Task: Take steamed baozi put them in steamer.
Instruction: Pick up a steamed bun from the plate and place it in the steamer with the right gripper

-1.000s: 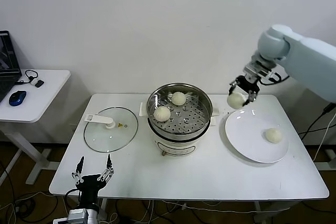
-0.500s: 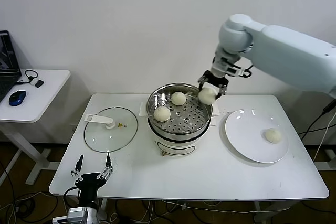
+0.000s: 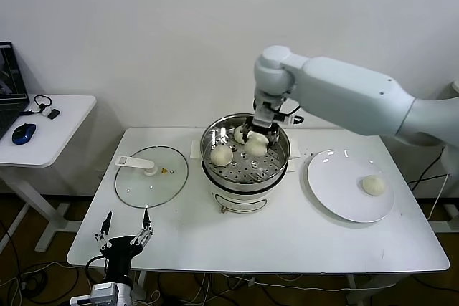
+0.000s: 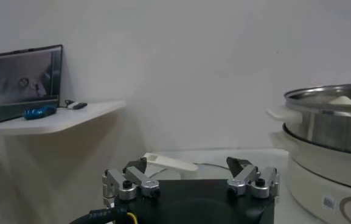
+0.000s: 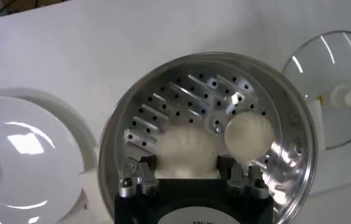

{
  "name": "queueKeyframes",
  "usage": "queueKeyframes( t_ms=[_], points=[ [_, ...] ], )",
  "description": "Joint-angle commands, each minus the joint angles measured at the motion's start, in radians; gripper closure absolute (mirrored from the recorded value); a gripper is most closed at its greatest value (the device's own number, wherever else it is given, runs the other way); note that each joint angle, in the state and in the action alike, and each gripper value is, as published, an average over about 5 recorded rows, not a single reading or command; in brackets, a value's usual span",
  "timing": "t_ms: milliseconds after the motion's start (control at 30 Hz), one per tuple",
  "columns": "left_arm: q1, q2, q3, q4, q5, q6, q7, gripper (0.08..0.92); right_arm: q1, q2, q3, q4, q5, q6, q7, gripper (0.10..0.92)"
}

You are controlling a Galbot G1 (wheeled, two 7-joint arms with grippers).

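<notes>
So the big white table (image 3: pixel 287 234) carries everything, and the head view is the only one that takes in the whole spread. Right arm reaches over from the right side to the steamer (image 3: pixel 245 154), the shiny steel pot on its white base, sitting mid-table. The white plate (image 3: pixel 337 191) is off to the robot's right with one steamed baozi (image 3: pixel 372 185) left on it, and the glass lid (image 3: pixel 151 176) lies flat on the robot's left of the pot.

The right wrist view gives what the head cam can't: looking straight down into the pot you see the perforated tray (image 5: pixel 181 100) and the right gripper (image 5: pixel 187 173) with its fingers clamped on a pale, pleated bun (image 5: pixel 187 151), above the tray, about level with the steamer's rim. Another bun (image 5: pixel 248 133) sits lower down on the tray, just to one side of it in this view. From the head view there are three buns at the pot: the held one (image 3: pixel 255 146), one behind it (image 3: pixel 241 135) and one toward the lid side (image 3: pixel 221 155). All matte, creamy white, round.

Left gripper (image 3: pixel 126 237) hangs parked above the table's front edge, fingers spread apart. Its wrist view shows the steamer's side from low down, plus a side desk (image 4: pixel 47 119) with a laptop (image 4: pixel 22 82) and a blue mouse (image 4: pixel 40 112)
</notes>
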Motion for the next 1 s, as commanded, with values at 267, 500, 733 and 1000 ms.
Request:
queueKeyframes(
  t_ms=[267,500,733,1000],
  points=[
    [0.002,-0.004,-0.003,0.012,-0.001,-0.004,0.000,0.177,-0.076,0.080,-0.021,-0.011,-0.061,0.033,0.004,0.364],
    [0.001,-0.005,-0.001,0.016,-0.001,-0.004,0.000,0.177,-0.088,0.086,-0.023,-0.010,-0.070,0.033,0.006,0.364],
    [-0.001,-0.001,-0.002,0.017,-0.001,-0.003,0.000,0.177,-0.090,0.090,-0.042,0.000,-0.074,0.036,0.007,0.364],
    [-0.002,-0.002,-0.001,0.021,-0.002,-0.004,0.001,0.177,-0.099,0.079,-0.045,0.003,-0.085,0.040,0.007,0.364]
  ],
)
